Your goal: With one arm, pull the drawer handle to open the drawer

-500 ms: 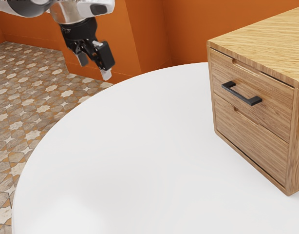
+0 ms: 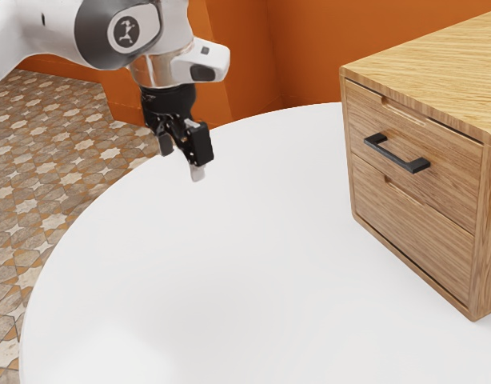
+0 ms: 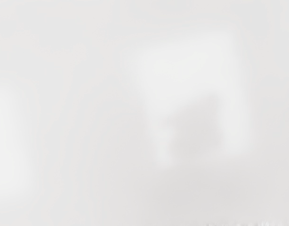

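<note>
The black drawer handle [image 2: 397, 153] sits on the upper drawer [image 2: 441, 174], which lies flush in the wooden cabinet [image 2: 437, 72], well apart from the fingers [image 2: 181, 162] toward the exterior view's right. The fingers stand spread apart with nothing between them, pointing down, hovering above the white desk [image 2: 253, 272] near its far edge.

I see a round white table [image 2: 245, 280]; a wooden drawer cabinet [image 2: 421, 88] stands on it at the frame's right. Wrist view blank white, probably its top.
</note>
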Available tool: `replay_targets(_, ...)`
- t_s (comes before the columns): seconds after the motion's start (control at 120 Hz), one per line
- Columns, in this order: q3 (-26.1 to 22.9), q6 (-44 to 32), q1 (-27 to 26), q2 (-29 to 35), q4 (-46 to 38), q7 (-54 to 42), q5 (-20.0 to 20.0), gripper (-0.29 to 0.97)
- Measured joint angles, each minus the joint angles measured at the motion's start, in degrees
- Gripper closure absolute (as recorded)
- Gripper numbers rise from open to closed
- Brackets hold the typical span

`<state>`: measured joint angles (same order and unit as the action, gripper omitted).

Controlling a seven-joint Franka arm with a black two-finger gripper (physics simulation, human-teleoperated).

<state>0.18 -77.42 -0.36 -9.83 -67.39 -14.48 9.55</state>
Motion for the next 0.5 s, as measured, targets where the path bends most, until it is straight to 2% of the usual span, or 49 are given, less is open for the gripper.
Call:
replay_targets(0.117, -0.1, -0.5, -2.8, 1.2, -3.1, -2.9, 0.5, 0.00)
replay_targets(0.192, -0.1, -4.3, -5.1, 7.2, -13.2, -6.0, 2.3, 0.00)
replay_targets(0.275, 0.4, -14.9, -7.9, 16.3, -30.2, -10.5, 3.3, 0.00)
replay_targets(0.325, 0.9, -22.1, -7.5, 20.7, -37.8, -13.2, 3.6, 0.00)
replay_targets(0.4, 1.3, -32.7, -7.2, 23.0, -43.4, -17.3, 3.8, 0.00)
replay_targets(0.5, 1.5, -43.1, -9.4, 22.9, -44.9, -23.8, 2.6, 0.00)
